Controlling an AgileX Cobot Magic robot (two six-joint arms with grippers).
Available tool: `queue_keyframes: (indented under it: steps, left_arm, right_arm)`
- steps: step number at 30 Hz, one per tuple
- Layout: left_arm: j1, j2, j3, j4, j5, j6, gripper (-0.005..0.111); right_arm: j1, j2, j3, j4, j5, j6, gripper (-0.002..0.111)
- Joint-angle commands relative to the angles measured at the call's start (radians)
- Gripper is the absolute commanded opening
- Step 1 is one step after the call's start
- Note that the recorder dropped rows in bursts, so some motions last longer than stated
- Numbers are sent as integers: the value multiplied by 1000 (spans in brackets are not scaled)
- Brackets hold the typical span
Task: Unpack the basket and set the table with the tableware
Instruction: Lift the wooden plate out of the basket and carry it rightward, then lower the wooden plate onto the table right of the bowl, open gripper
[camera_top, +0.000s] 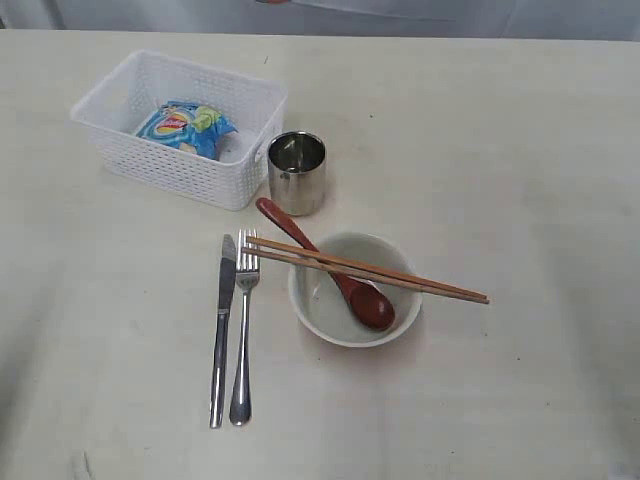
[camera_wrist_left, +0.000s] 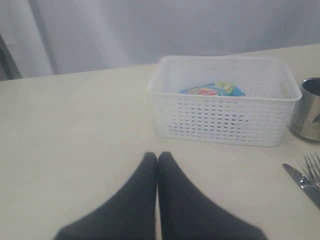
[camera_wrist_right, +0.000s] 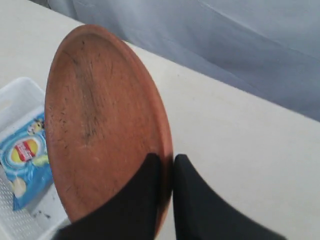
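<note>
My right gripper (camera_wrist_right: 167, 161) is shut on the rim of the reddish-brown plate (camera_wrist_right: 100, 120), held on edge in the air above the white basket (camera_wrist_right: 15, 100). My left gripper (camera_wrist_left: 158, 158) hovers shut and empty over the table (camera_wrist_left: 75, 130), short of the basket (camera_wrist_left: 225, 117). Neither gripper shows in the exterior view. There the basket (camera_top: 115, 100) stands at the back left. Beside it is the steel cup (camera_top: 297, 173). The white bowl (camera_top: 400, 320) holds the dark red spoon (camera_top: 340, 285), with the chopsticks (camera_top: 400, 275) across its rim. Knife (camera_top: 222, 330) and fork (camera_top: 243, 330) lie left of the bowl.
A blue snack bag (camera_top: 185, 127) lies inside the basket; the bag (camera_wrist_right: 27, 155) also shows under the held plate. A pale curtain (camera_wrist_left: 150, 30) hangs beyond the table's far edge.
</note>
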Motion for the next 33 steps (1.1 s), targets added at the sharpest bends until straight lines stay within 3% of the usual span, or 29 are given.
queue_keyframes:
  steps: [1,3,5,8,10,13,18,21,33]
  left_arm:
    - [2,-2,3,1,-10,-4,0]
    - [2,-2,3,1,-10,-4,0]
    - [2,-2,3,1,-10,-4,0]
    - [2,-2,3,1,-10,-4,0]
    - [2,-2,3,1,-10,-4,0]
    - [2,-2,3,1,-10,-4,0]
    - [2,-2,3,1,-10,-4,0]
    - [2,-2,3,1,-10,-4,0]
    - [2,-2,3,1,-10,-4,0]
  right_arm:
    - [-22,-115,223,-32,-8,-18,0]
    - [-22,-185,400,-132,-8,-18,0]
    - [-71,-248,558,-116,-8,11,0]
    - [-217,-284,679,149,-50,-31,0]
    - [-350,-284,765,445,-54,-186,0]
    - [-420,-284,883,507,-105,-245,0]
    - [-441,-280,1089,569,-344,-318,0]
    - [-441,-258,1130,594,-423,-325,0]
    - [-441,-171,1149,571,-485,-348,0]
